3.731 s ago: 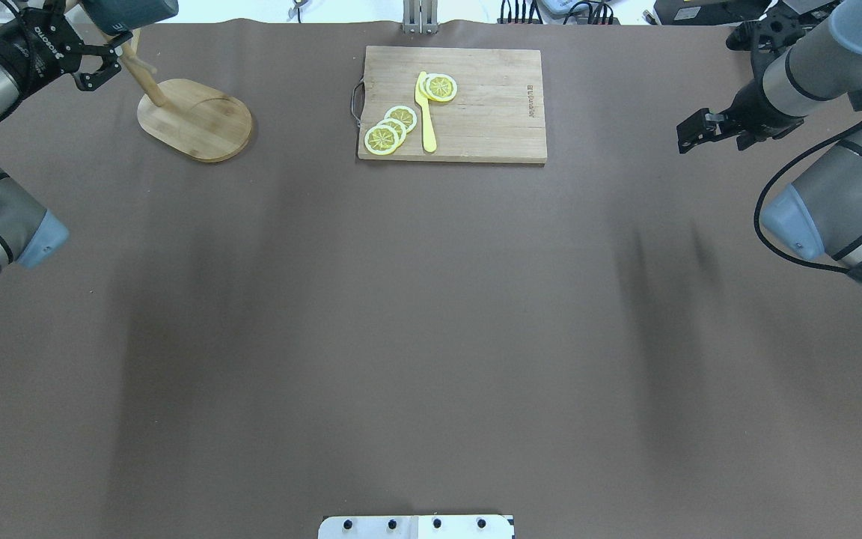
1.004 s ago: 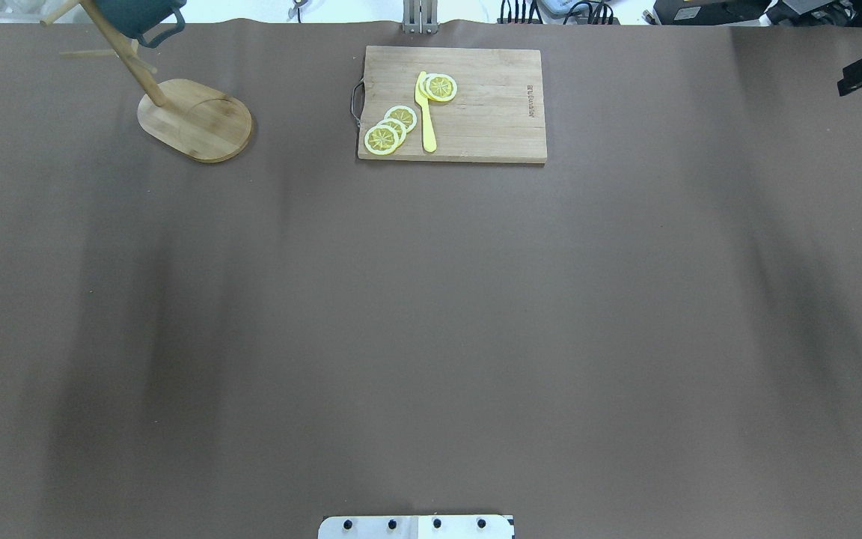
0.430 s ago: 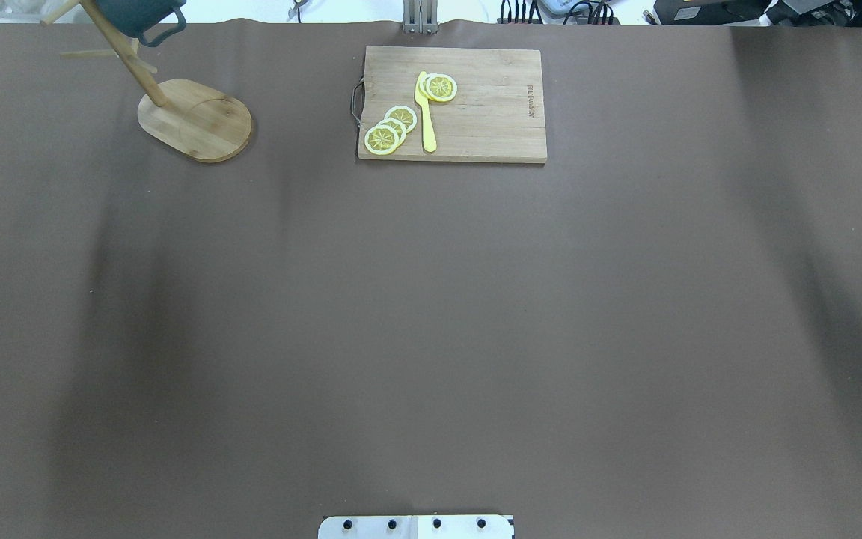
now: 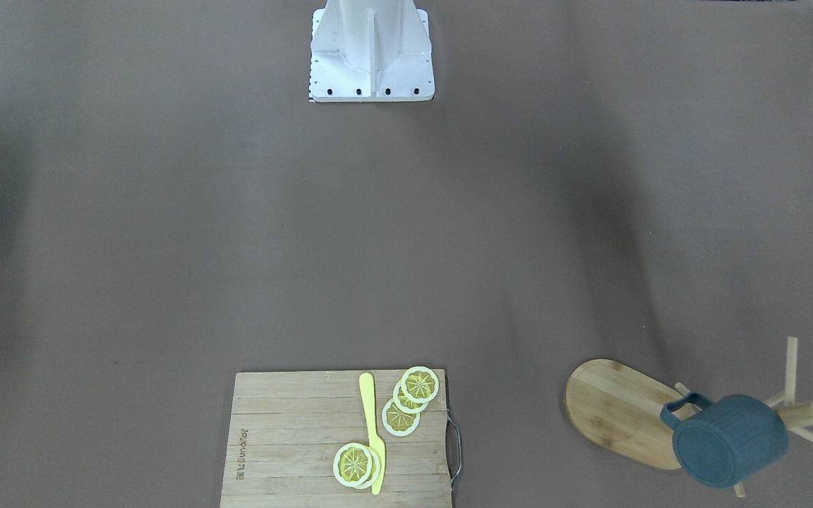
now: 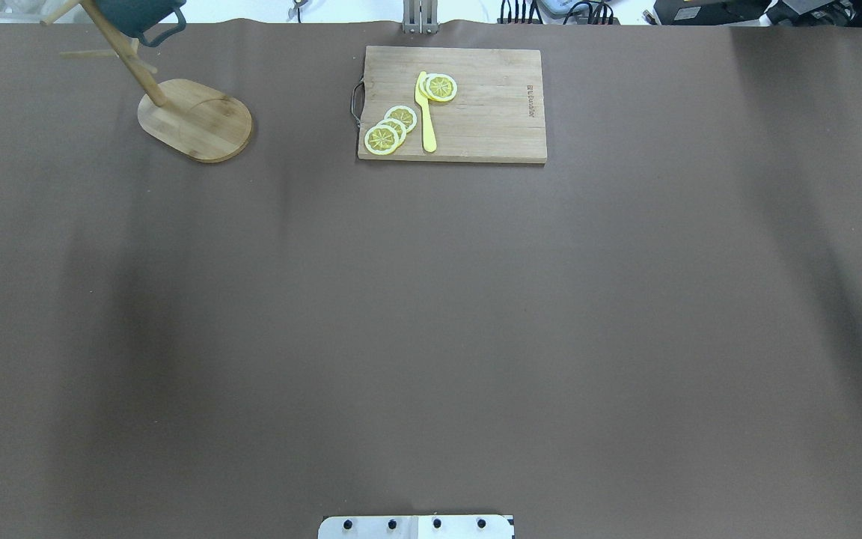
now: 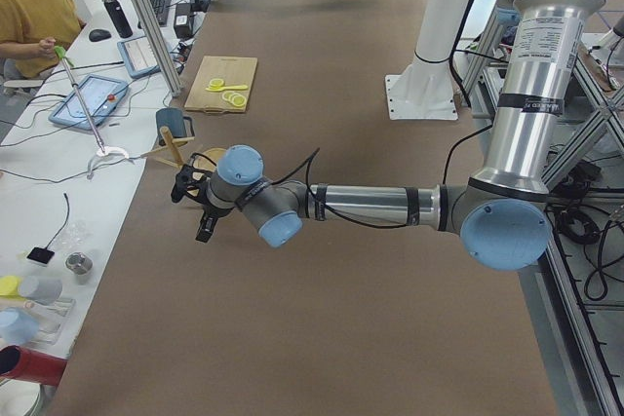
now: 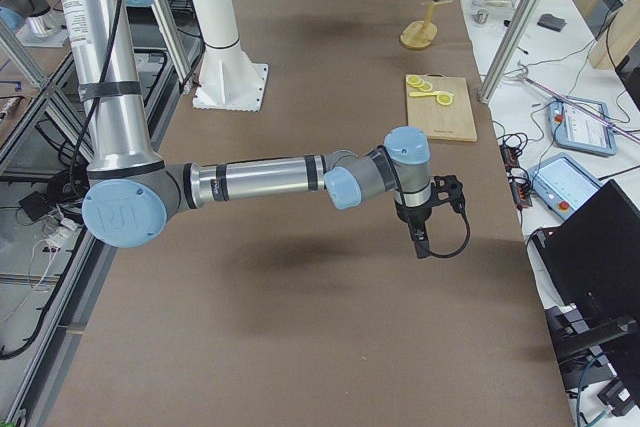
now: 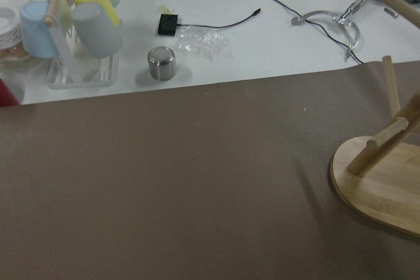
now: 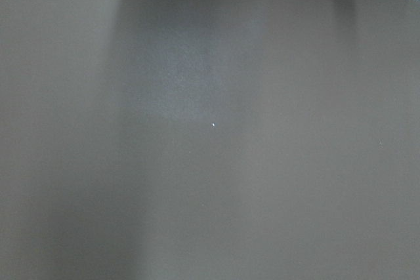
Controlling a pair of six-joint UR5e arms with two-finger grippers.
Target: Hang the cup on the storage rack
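Note:
The dark slate-blue cup (image 4: 727, 441) hangs mouth-first on a peg of the bamboo storage rack (image 4: 618, 413), bottom facing the front camera. In the overhead view the cup (image 5: 139, 13) sits at the top left edge above the rack's oval base (image 5: 195, 120). No gripper touches it. My left gripper (image 6: 190, 213) shows only in the exterior left view, drawn back from the rack; I cannot tell if it is open. My right gripper (image 7: 420, 242) shows only in the exterior right view, over bare table; I cannot tell its state. The left wrist view shows the rack's base (image 8: 387, 188) and pegs.
A bamboo cutting board (image 5: 491, 105) with lemon slices and a yellow knife (image 5: 426, 112) lies at the table's far middle. The robot's white base (image 4: 371, 49) stands at the near edge. Beyond the table's left end are cups and a metal can (image 8: 161, 63).
My left gripper has drawn away from the rack and out of the overhead view. My right arm has also left that view. The cup stays hanging on the rack.

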